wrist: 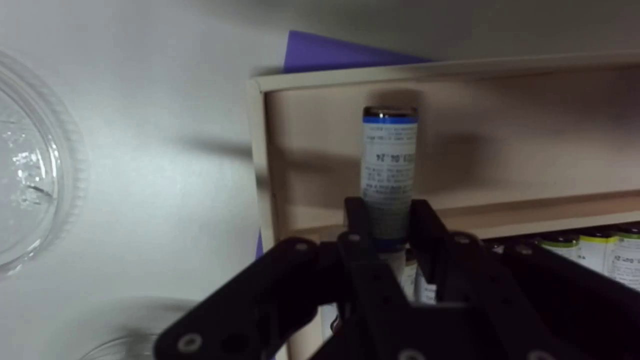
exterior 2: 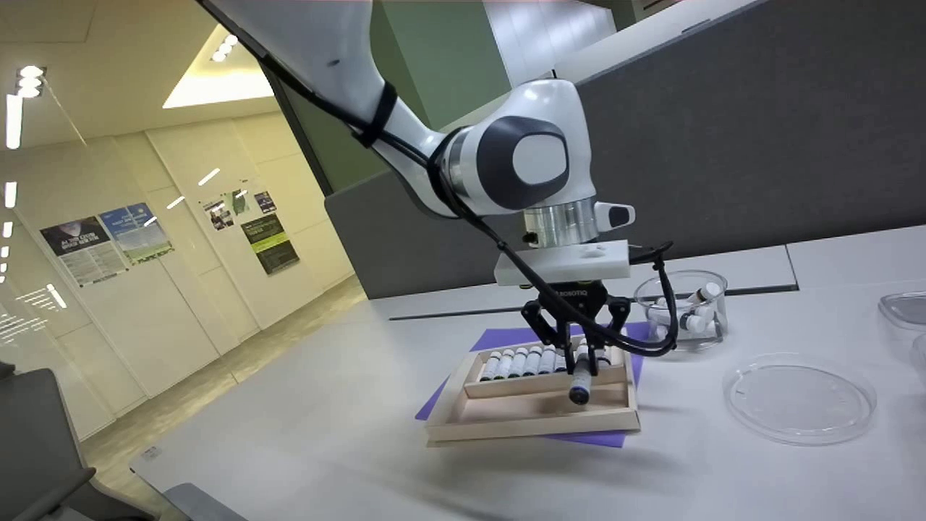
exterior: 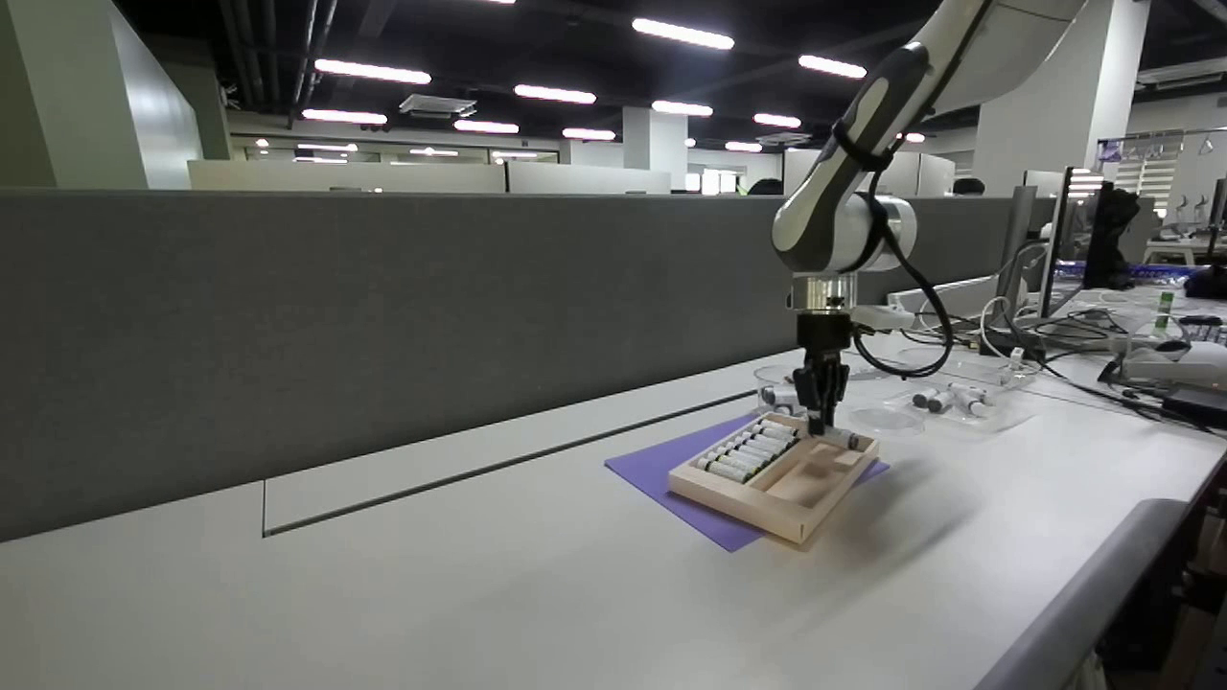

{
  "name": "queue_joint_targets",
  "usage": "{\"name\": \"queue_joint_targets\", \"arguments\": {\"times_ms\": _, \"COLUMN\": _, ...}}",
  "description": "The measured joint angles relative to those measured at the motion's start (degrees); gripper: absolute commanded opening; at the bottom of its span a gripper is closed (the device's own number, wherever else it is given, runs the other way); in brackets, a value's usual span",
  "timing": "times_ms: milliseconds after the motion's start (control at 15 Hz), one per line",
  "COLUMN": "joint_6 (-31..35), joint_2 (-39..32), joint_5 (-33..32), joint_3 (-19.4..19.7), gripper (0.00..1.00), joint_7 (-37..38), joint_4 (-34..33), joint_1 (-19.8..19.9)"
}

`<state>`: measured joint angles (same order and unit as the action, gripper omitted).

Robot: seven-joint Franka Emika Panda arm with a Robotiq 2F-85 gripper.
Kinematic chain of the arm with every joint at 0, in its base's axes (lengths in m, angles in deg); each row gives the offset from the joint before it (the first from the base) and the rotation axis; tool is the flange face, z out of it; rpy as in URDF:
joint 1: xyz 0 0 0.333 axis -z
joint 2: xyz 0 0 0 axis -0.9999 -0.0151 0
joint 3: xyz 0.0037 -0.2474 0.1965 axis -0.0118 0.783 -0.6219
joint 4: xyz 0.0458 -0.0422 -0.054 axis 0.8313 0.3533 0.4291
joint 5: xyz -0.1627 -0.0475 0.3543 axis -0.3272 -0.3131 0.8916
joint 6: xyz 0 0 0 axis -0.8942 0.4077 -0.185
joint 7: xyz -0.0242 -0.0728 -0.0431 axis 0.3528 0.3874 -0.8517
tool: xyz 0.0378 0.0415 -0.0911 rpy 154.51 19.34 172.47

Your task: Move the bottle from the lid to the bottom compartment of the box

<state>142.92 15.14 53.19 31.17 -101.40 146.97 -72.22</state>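
Note:
The bottle is small with a white label and a blue band; it shows in the wrist view (wrist: 389,160) and both exterior views (exterior: 842,438) (exterior 2: 581,382). My gripper (wrist: 387,212) is shut on its rear part, also in both exterior views (exterior: 821,424) (exterior 2: 581,367). The bottle lies roughly level, dark end pointing away from the gripper. The shallow tan box (exterior 2: 532,428) is below it, also in the wrist view (wrist: 259,145) and an exterior view (exterior: 733,501). The bottle is over the compartment beside the bottle row (exterior 2: 517,362), near one end. A transparent round lid (exterior 2: 800,398) lies beside the box.
A purple sheet (exterior: 652,470) lies under the box. A transparent beaker (exterior 2: 684,318) with bottles stands close behind the gripper. More loose bottles (exterior: 949,399) lie beyond the lid. A grey partition (exterior: 403,335) runs along the table's back. A black cable (exterior 2: 669,318) loops beside the gripper.

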Motion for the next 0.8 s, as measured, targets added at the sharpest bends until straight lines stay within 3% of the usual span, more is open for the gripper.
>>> {"name": "queue_joint_targets", "arguments": {"times_ms": 800, "joint_6": -3.8, "joint_2": 0.0, "joint_5": 2.1, "joint_3": -1.2, "gripper": 0.05, "joint_7": -2.2, "joint_4": 0.0, "joint_1": 2.0}}
